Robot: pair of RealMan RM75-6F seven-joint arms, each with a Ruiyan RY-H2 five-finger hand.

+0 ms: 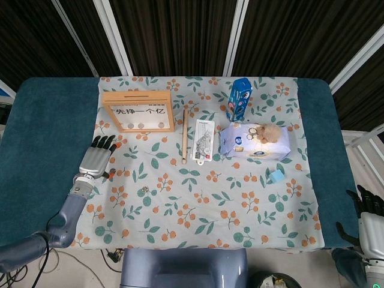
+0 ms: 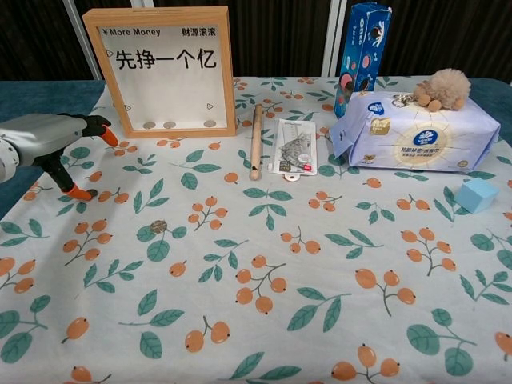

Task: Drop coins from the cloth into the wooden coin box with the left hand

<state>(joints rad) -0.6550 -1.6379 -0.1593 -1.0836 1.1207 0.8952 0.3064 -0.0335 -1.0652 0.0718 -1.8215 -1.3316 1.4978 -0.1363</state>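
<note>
At left of the chest view, the left hand (image 2: 50,140) hovers, fingers apart, empty; a dull coin (image 2: 158,227) lies on the floral cloth (image 2: 320,320); the wooden coin box (image 2: 164,70) stands upper left.

The left arm reaches in from the lower-left corner of the head view, its grey forearm angled up toward the silver left hand (image 1: 96,158). That hand lies palm down, low over the table's left side, with its dark fingers (image 1: 103,142) stretched forward and slightly apart. In the chest view the left hand (image 2: 50,138) shows orange fingertips (image 2: 107,137); the thumb points down, its tip at the surface, and nothing is held. The right hand (image 1: 372,221) sits at the lower-right edge of the head view, off the table's corner, dark fingers upright and spread, holding nothing.
</note>
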